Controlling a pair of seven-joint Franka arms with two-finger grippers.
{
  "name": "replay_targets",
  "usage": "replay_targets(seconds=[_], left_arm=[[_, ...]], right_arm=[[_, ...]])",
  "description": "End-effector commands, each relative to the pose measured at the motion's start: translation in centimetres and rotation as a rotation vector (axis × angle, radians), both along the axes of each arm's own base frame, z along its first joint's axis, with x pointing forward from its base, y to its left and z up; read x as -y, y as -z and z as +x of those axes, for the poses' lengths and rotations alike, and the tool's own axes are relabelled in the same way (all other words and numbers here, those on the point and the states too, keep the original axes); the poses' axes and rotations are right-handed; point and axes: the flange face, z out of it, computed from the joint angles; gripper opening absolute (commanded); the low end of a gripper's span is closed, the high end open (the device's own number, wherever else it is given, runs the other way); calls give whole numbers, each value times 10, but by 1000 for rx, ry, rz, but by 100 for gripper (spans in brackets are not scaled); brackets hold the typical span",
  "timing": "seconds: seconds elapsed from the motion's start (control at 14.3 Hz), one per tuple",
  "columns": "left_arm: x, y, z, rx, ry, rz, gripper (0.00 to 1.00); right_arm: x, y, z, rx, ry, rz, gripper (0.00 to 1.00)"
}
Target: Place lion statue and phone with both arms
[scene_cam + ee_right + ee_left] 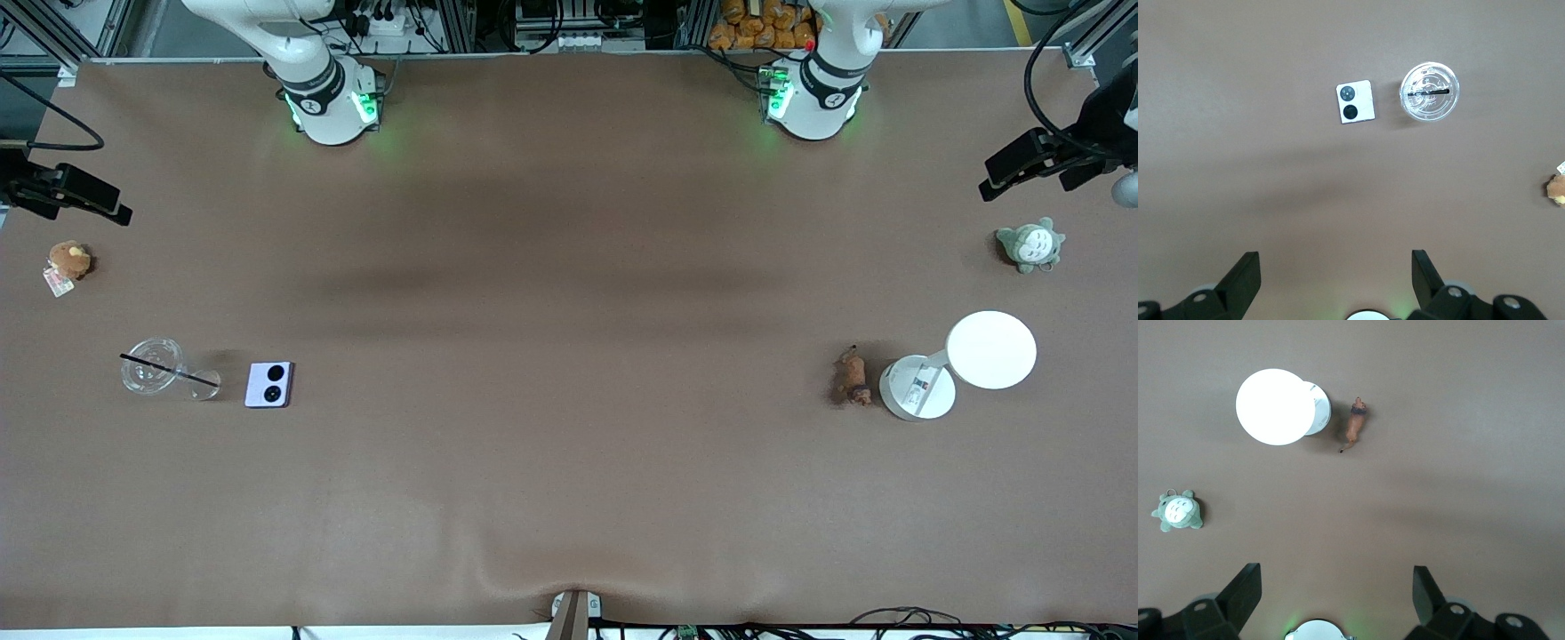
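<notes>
Approach step | left gripper (1335, 593) and right gripper (1335, 273) are hanging high, jaws wide, holding nothing | lion statue (853, 377) is lying at frame lower right, just beside the disc lamp (965, 364) | phone (269, 384) is lying at lower left, near the plastic cup (156, 365) | advice: each arm descending straight down, avoiding lamp and cup | writing: none readable

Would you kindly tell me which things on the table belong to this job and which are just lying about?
Job:
lion statue
phone
left gripper, open
right gripper, open

Lying about:
white disc lamp
grey-green plush
brown plush
clear cup with straw
</notes>
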Motion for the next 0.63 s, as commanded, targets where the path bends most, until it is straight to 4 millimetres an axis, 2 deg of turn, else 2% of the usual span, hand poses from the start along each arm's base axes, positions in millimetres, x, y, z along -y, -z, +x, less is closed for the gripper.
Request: replay_targets(seconds=[0.0,0.21,0.42,0.56], left_arm=[[1,-5,-9,2,-5,25,100],[3,-8,-8,6,16,25,100],[-4,-14,-9,17,10,24,100],[-4,-15,-7,18,16,24,100]], right_arm=[[-5,-6,-10,10,-2,-10,100],[-3,-4,-11,1,-4,-14,100],[5,-3,-11,-2,-4,-15,100],[2,0,-9,-7,-10,-20,100]])
